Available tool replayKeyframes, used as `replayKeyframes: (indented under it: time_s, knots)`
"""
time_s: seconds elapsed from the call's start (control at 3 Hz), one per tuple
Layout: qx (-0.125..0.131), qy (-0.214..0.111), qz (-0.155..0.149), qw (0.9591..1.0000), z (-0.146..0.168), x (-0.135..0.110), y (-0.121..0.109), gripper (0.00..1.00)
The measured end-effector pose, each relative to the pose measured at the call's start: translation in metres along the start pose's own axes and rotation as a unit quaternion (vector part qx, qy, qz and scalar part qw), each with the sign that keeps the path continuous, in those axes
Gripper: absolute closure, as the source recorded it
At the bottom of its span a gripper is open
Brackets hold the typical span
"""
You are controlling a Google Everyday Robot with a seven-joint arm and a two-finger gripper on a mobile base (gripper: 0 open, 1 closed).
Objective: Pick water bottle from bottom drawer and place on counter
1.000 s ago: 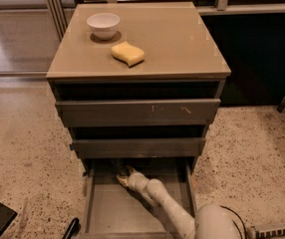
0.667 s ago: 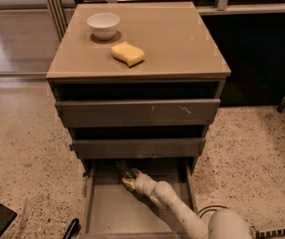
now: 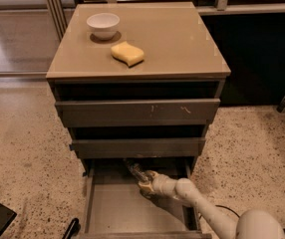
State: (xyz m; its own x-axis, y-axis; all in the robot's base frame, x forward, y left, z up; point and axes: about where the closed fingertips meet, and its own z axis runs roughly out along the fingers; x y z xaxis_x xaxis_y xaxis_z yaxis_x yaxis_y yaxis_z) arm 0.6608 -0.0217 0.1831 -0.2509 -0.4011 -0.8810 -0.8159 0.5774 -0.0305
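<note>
The water bottle point(image 3: 135, 170), small and clear, sits at the back of the open bottom drawer point(image 3: 113, 208), partly under the middle drawer's front. My gripper point(image 3: 146, 184) is down inside the drawer, reaching in from the lower right. It is closed around the bottle's near end. The bottle points from it toward the back left. The tan counter point(image 3: 177, 44) tops the cabinet above.
A white bowl point(image 3: 103, 25) and a yellow sponge point(image 3: 127, 53) sit on the left half of the counter. The two upper drawers point(image 3: 137, 112) stand slightly open above the gripper. Speckled floor surrounds the cabinet, with dark objects at the lower left.
The gripper and the bottle have shifted together a little to the right inside the bottom drawer. The arm has swung right with them.
</note>
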Motion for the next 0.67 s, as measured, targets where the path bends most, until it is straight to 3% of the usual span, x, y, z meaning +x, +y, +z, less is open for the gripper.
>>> replayKeyframes:
  time_s: [0.33,0.67]
  knots:
    - [-0.036,0.039,-0.036,0.9979,-0.044,0.008,-0.005,1.0]
    - [-0.075,0.071,-0.083,0.9912,-0.082,0.007,-0.003,1.0]
